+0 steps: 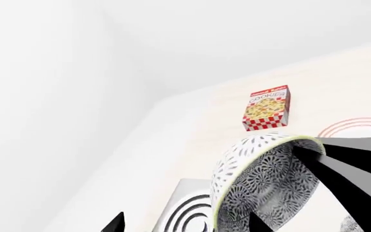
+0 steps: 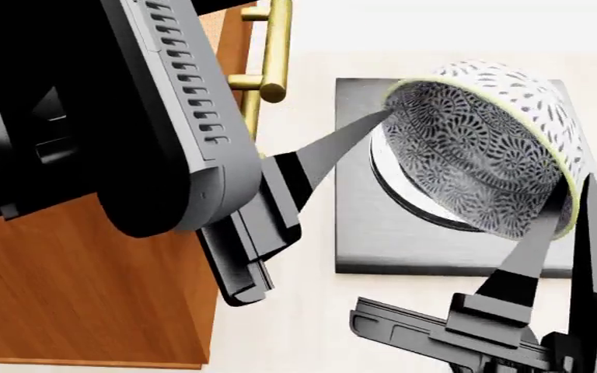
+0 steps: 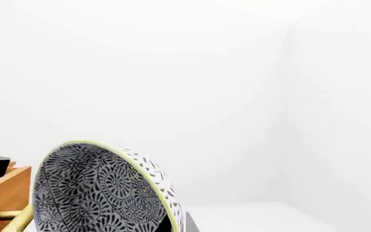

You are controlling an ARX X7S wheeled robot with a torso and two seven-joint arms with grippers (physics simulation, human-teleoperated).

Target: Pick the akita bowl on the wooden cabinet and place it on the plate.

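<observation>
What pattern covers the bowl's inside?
Dense dark floral fans on white inside the akita bowl; head view.

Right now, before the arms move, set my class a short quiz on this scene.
1. True or false: the bowl stands upright on the cabinet.
2. The box beyond the bowl is labelled: A crackers, B cookies, C tea.
3. Fill in: the rings on the plate are ___.

Key: 1 false, it is tipped on its side, off the cabinet. 2 B. 3 red.
</observation>
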